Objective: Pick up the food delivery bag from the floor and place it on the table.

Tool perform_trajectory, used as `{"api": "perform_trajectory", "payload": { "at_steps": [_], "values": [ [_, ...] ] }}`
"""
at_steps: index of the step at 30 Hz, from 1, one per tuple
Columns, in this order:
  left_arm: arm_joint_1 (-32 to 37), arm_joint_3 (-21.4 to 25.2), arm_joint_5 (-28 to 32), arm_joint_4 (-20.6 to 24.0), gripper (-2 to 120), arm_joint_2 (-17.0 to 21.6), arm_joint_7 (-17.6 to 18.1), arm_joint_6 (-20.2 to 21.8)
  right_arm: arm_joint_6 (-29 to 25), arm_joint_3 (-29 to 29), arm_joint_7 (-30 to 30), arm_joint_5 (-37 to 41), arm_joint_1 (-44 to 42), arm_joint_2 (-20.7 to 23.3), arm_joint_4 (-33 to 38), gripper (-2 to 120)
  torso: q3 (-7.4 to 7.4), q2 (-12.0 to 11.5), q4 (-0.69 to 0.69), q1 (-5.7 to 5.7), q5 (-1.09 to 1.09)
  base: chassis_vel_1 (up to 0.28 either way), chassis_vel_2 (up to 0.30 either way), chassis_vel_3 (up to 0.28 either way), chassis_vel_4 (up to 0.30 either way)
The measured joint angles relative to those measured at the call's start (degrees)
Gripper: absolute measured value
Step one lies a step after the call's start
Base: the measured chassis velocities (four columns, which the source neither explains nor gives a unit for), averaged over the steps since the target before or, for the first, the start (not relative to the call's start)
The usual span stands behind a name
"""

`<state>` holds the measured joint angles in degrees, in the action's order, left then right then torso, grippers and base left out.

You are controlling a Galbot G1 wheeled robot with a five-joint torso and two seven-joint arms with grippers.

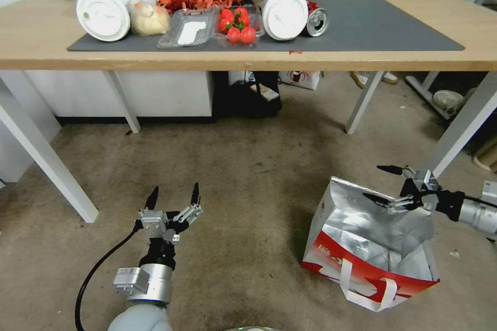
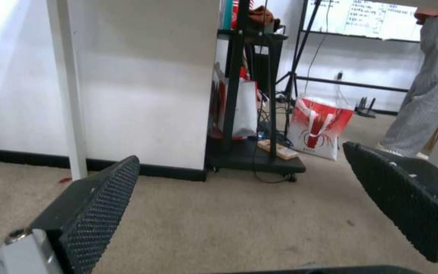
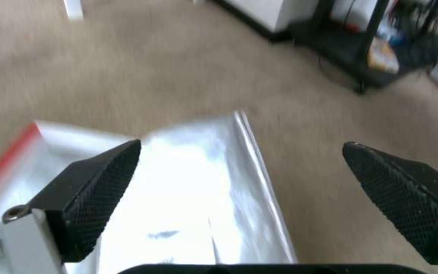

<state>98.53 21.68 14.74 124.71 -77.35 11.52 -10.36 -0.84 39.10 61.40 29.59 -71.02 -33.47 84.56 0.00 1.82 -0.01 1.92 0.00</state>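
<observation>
Bag (image 1: 370, 248) sits open on floor (image 1: 243, 176), R of centre, in front of surface (image 1: 259, 59). R gripper (image 1: 385, 184) at bag's top edge, jaws spread. L gripper (image 1: 173, 195) low over floor, jaws spread too.

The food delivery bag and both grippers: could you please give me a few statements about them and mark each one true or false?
1. The food delivery bag stands on the floor. True.
2. The right gripper is shut on a strap handle. False: its fingers are open at the bag's foil-lined far rim, one inside and one outside, holding nothing.
3. The left gripper is open and apart from the bag. True.
4. The bag's mouth is folded shut. False: it gapes open, showing the foil lining.
5. The table holds a tray of tomatoes. True.
</observation>
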Motion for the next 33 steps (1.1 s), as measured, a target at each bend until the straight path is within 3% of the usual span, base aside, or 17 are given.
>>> {"api": "perform_trajectory", "payload": {
  "at_steps": [3,8,14,24,33],
  "values": [
    [-0.09,-0.24,-0.31,-0.28,100,-0.28,0.05,-0.06,-0.07,-4.35,1.63,-1.99,5.11,1.07,-4.91,100,0.0,0.02,0.01,0.0,0.0,0.0,0.0,0.0,0.0],
    [-0.27,-0.2,-0.33,-0.66,100,-0.22,0.14,-0.3,-0.47,-7.5,1.68,-4.81,7.72,0.02,-7.34,100,0.0,0.04,0.01,0.01,-0.01,0.0,0.0,0.0,0.0],
    [-0.63,-0.1,-0.16,-1.15,100,0.04,0.35,-0.47,-2.61,-8.74,1.13,-9.23,9.0,-2.83,-10.22,100,0.0,0.05,0.01,0.01,0.01,0.0,0.0,0.0,0.0],
    [-1.27,-0.55,-0.16,-1.89,100,-0.09,0.48,-0.47,-3.87,-9.74,0.2,-11.89,10.34,-2.76,-12.01,100,0.0,0.09,-0.01,0.01,0.0,0.0,0.0,0.0,0.0],
    [-1.37,-0.32,-0.06,-2.5,100,-0.1,0.75,-0.77,-4.0,-15.4,1.03,-13.2,15.88,-3.71,-16.81,100,0.0,0.09,0.01,0.01,0.0,0.0,0.0,0.0,0.0]
  ]
}}
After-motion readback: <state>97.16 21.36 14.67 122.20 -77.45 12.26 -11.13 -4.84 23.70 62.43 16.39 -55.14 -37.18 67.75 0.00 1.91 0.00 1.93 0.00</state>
